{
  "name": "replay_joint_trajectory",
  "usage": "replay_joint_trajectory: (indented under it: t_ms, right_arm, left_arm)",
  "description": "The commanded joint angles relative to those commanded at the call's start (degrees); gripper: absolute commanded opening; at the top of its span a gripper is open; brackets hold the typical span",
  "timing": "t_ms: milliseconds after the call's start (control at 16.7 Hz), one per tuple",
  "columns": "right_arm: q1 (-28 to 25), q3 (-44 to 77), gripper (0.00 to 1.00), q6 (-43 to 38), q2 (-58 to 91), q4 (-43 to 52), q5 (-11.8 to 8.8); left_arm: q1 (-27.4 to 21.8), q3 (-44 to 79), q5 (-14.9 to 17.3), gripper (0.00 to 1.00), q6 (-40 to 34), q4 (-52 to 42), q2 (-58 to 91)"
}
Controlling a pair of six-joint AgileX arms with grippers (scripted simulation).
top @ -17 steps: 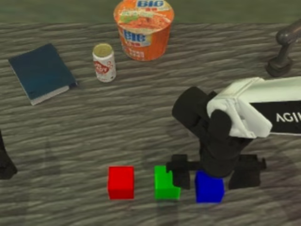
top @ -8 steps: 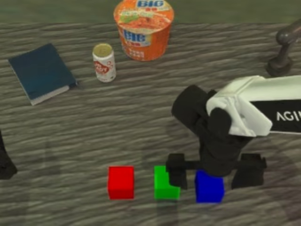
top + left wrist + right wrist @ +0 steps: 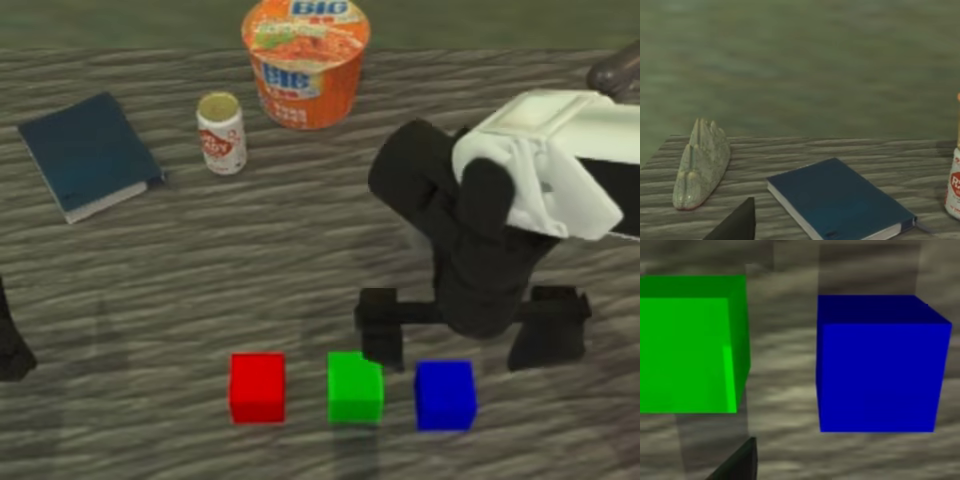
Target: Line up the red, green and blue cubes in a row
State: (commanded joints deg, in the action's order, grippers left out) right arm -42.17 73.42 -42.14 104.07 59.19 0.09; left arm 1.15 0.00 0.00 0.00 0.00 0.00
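The right gripper (image 3: pixel 470 340) hovers with fingers spread wide, holding nothing, above the deep blue cube (image 3: pixel 445 395), which sits apart beside the bright green cube (image 3: pixel 355 388) and bright red cube (image 3: pixel 257 387), all in one row.

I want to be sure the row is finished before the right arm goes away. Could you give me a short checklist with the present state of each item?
1. Right gripper open and off the blue cube: ok.
2. Red cube, green cube and blue cube in one row: ok.
3. Gaps between cubes, none touching: ok.
4. One finger close above the green cube, could brush it: cannot tell.
5. Soda can, cup and book away from the row: ok.
6. Left arm parked at the table's left edge: ok.
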Motion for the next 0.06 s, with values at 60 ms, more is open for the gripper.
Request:
replay_joint_trajectory:
  t_ms: [60]
  right_arm:
    - [0.0,0.17,1.0,0.02,-0.18,0.23,0.0]
  left_arm:
    - [0.0,0.0,0.0,1.0,0.0,0.0,0.0]
